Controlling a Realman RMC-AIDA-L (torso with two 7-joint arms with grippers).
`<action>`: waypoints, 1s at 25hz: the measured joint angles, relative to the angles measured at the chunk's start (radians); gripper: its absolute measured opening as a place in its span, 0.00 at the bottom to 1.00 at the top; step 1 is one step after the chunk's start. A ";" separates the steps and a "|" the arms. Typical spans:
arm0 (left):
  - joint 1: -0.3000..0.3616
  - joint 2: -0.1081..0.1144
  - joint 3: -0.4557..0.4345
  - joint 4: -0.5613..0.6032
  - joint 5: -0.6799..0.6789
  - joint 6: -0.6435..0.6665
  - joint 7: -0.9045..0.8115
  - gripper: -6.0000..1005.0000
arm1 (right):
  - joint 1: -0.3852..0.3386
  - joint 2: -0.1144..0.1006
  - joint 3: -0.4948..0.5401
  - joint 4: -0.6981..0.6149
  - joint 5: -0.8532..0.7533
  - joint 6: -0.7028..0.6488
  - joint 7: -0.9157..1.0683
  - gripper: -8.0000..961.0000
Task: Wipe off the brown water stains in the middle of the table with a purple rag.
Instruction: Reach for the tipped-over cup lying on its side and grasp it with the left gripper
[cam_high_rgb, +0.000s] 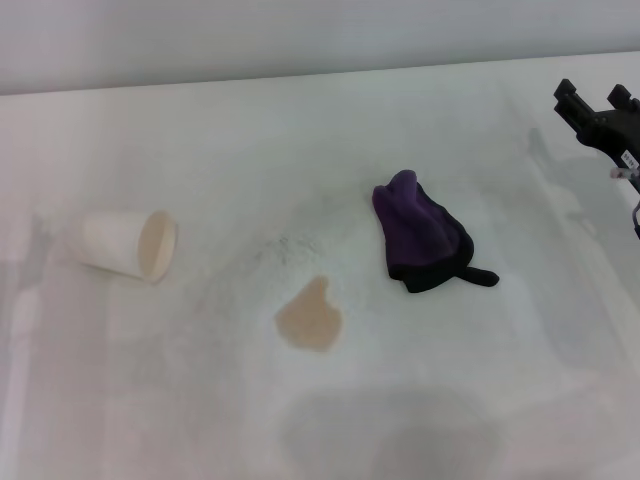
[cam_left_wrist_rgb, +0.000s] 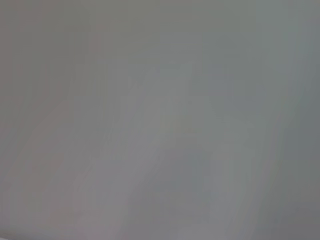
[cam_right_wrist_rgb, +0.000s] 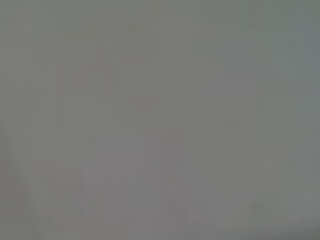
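Observation:
The purple rag (cam_high_rgb: 421, 238) lies bunched on the white table (cam_high_rgb: 200, 400), right of centre, its black tail pointing right. The brown water stains (cam_high_rgb: 310, 317) form a tan blotch with a narrow lobe, a short way left of and nearer to me than the rag. My right gripper (cam_high_rgb: 593, 101) hovers at the far right edge of the head view, well beyond and to the right of the rag, open with nothing between its black fingers. My left gripper is out of view. Both wrist views show only blank grey.
A white paper cup (cam_high_rgb: 128, 244) lies on its side at the left, its mouth facing right. A faint grey speckled smudge (cam_high_rgb: 285, 247) sits just beyond the stain. The table's back edge meets a pale wall.

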 joint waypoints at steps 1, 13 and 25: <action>0.000 0.000 0.000 0.000 0.000 0.000 0.000 0.89 | 0.000 0.000 0.000 0.000 0.000 0.000 0.000 0.89; 0.000 -0.001 0.000 -0.001 -0.001 0.000 0.007 0.89 | 0.001 0.000 0.000 0.000 0.000 0.000 0.000 0.89; -0.023 0.011 -0.024 -0.049 0.022 0.057 -0.029 0.89 | 0.003 0.000 0.000 0.000 0.000 -0.001 0.000 0.89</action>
